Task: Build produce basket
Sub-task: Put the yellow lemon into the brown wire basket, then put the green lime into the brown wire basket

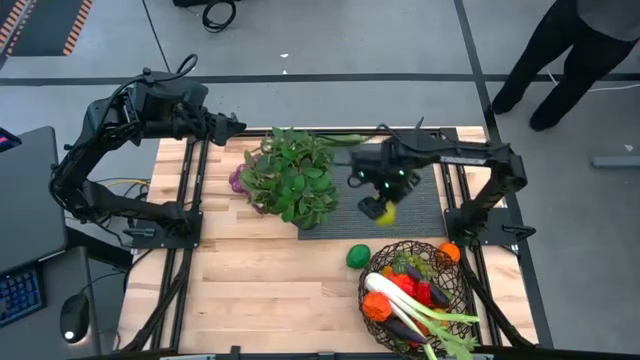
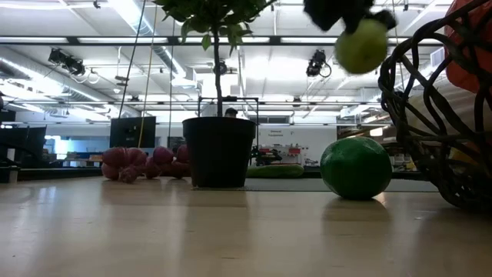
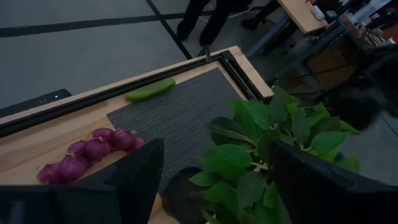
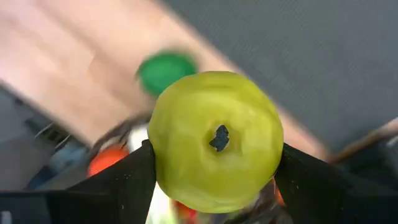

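One yellow-green apple clenched in right hand (image 1: 378, 209), held in air over black mat (image 1: 420, 205), short of basket (image 1: 452, 292) at near right of surface. Step: carrying apple to basket. Next: travel over rim, release among produce. Lime (image 1: 358, 256) waits beside basket. Left hand (image 3: 211, 180) released, idle beside far-left plant (image 1: 292, 176).

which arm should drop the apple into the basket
Right. The right gripper already holds the apple in the air over the black mat, near the basket. The left gripper is open at the far edge beyond the potted plant.
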Motion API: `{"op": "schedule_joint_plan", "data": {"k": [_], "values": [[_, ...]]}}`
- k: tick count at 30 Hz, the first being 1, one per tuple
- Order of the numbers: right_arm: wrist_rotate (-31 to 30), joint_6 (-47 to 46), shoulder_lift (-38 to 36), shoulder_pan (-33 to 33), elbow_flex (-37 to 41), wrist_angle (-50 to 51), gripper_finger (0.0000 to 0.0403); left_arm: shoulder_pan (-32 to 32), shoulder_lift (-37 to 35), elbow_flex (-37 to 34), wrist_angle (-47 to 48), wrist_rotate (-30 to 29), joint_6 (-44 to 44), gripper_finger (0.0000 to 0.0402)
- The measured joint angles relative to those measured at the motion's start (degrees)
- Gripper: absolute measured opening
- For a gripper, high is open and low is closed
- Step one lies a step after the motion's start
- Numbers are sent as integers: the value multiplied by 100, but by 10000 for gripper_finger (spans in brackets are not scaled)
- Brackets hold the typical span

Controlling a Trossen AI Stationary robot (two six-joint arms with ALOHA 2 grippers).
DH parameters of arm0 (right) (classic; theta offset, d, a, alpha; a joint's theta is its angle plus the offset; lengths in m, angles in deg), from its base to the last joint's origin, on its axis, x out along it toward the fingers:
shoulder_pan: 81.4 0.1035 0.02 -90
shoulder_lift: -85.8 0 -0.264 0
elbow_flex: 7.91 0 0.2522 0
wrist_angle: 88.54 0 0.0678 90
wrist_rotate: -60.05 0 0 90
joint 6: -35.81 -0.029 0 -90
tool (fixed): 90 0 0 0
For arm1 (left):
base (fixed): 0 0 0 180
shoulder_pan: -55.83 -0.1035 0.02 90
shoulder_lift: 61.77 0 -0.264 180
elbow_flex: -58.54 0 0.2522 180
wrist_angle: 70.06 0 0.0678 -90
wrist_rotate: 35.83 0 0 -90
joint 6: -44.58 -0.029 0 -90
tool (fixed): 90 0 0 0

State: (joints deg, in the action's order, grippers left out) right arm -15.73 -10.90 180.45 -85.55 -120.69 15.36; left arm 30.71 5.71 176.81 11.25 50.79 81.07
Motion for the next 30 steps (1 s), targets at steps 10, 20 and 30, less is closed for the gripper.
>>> {"op": "schedule_joint_plan", "data": {"k": [10,20,30], "values": [[1359,-1771,-166,1476,8,-12,292,0,2,0,7,1,-514,288],[1687,-3297,-166,2517,12,-11,297,0,11,0,26,115,-1065,288],[1136,-4240,-166,3071,12,-12,374,-1,9,0,48,258,-1082,288]]}}
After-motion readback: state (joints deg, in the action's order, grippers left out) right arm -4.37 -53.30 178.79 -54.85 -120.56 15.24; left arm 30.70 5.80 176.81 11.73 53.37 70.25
